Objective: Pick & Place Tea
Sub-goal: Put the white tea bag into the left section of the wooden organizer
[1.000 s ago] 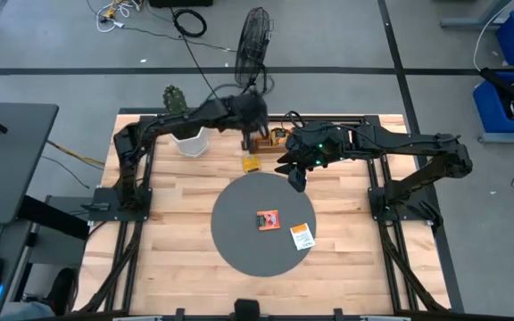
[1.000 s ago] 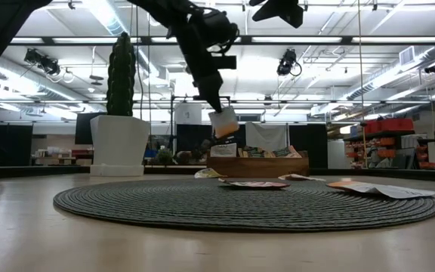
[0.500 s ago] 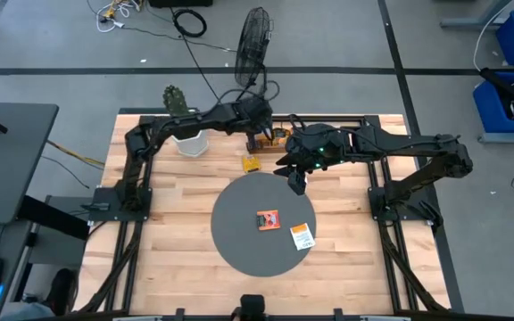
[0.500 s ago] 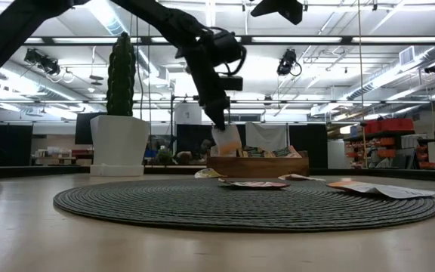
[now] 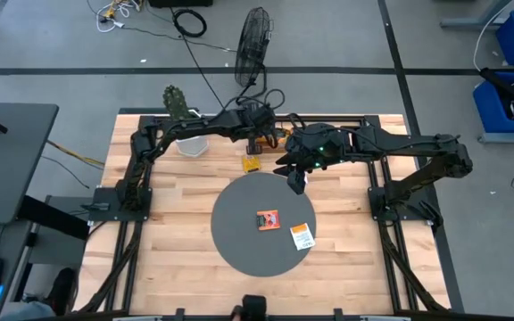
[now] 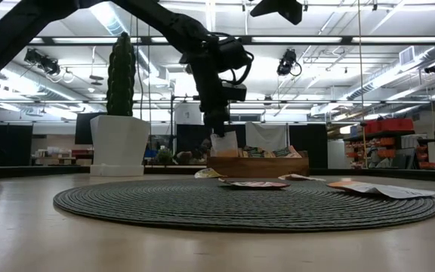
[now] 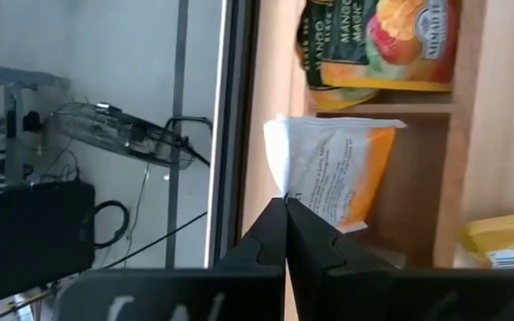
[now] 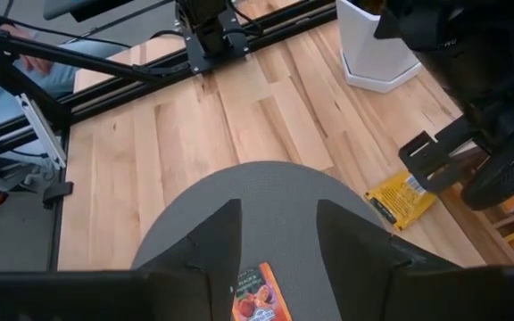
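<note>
From the left: my left pincer hung over the wooden tray at the far edge of the desk, clamped together on a white-and-orange sachet. One yellow sachet lay on the desk near the tray; two more lay on the round grey mat. My right pincer hovered at the mat's far edge, fingers apart, empty. Judgement: lower the sachet straight and level so its corner clears the tray wall, and release only once it's seated.
</note>
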